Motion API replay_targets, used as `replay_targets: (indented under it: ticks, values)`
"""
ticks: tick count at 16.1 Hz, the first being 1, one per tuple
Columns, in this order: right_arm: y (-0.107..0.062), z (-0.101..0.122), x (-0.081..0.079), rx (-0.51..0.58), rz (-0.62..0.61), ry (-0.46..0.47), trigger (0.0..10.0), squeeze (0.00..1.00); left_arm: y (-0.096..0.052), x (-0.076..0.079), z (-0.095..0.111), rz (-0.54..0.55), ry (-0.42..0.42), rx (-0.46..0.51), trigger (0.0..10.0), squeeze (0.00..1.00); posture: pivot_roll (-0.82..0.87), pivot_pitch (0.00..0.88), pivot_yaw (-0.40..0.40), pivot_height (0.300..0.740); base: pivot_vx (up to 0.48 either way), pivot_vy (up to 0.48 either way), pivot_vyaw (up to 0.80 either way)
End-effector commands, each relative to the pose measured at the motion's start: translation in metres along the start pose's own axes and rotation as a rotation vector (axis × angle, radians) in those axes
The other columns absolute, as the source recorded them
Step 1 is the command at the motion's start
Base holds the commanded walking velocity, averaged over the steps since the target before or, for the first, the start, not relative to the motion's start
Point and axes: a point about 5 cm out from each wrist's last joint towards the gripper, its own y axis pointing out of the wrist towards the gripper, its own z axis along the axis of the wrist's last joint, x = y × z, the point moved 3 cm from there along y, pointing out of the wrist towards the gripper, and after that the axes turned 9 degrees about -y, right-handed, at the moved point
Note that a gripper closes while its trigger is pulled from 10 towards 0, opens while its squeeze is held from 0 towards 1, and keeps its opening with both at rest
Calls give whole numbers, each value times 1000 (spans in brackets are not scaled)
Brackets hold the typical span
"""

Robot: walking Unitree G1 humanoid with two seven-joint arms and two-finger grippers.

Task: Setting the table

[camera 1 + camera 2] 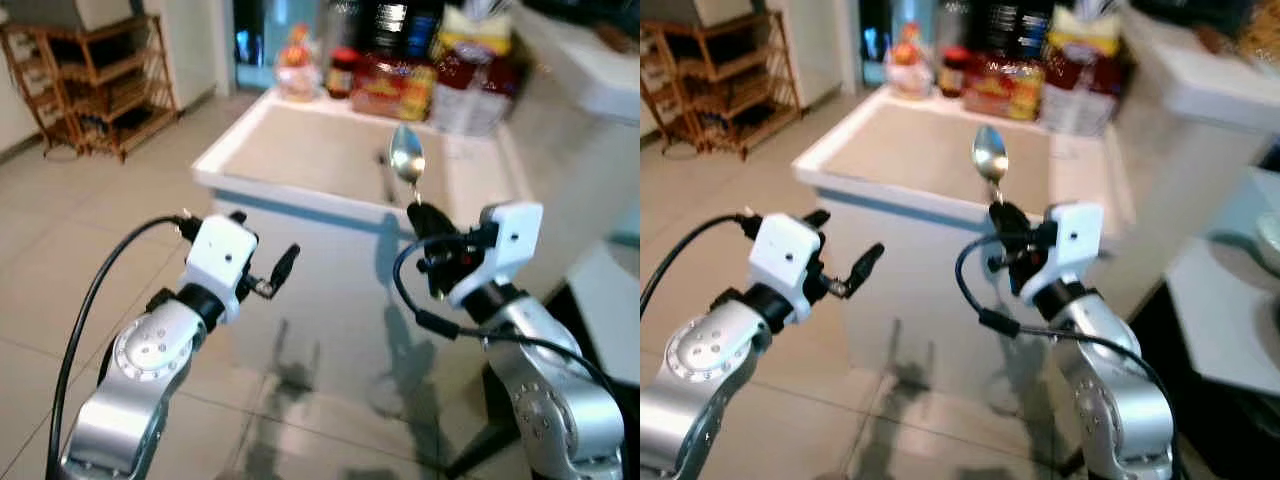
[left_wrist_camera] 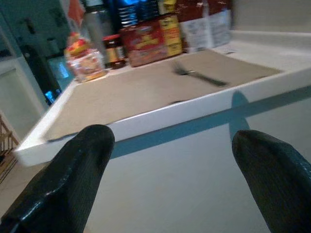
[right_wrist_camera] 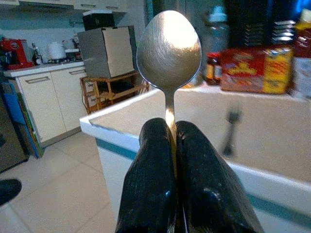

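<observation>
Right gripper (image 3: 174, 145) fingers pinch the light, stiff, slippery spoon (image 3: 168, 48) mid-handle, centre frame; left gripper (image 2: 170, 160) fingers spread empty.

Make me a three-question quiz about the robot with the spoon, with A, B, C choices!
1. Where is the fork?
A. on the mat
B. on the floor
C. in the left claw

2. What colour is the spoon?
A. red
B. silver
C. blue

3. How is the left claw?
A. shut on a jar
B. shut on a fork
C. open, holding nothing

Answers:
1 A, it lies on the tan mat.
2 B, its bowl shines silver above the right claw.
3 C, its fingers stand wide apart.
</observation>
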Motion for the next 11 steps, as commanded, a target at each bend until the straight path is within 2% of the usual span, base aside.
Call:
replay_targets:
  ticks: [1,3,7,8,10,11]
  values:
    - [-7,-1,10,-11,-18,-12,10000,0,3,8,2,-33,4,10,10000,0,-18,0,-49,740,0,-480,0]
    - [-10,-6,11,-44,23,-50,10000,0,4,8,1,-33,8,9,10000,0,-22,0,-46,740,0,-480,0]
    - [-14,-8,15,-78,68,-59,10000,0,6,10,1,-35,8,9,10000,0,-25,0,-48,740,0,-480,0]
    - [-17,-11,19,-102,86,-69,10000,0,7,10,1,-32,11,10,10000,0,-27,0,-50,740,0,-480,0]
    - [-18,-6,39,-100,18,-78,10000,0,8,9,1,-23,10,13,10000,0,-34,0,-47,740,0,-480,0]
    - [-17,-7,43,-118,-10,-86,10000,0,9,8,1,-16,17,14,10000,0,-35,0,-46,740,0,-480,0]
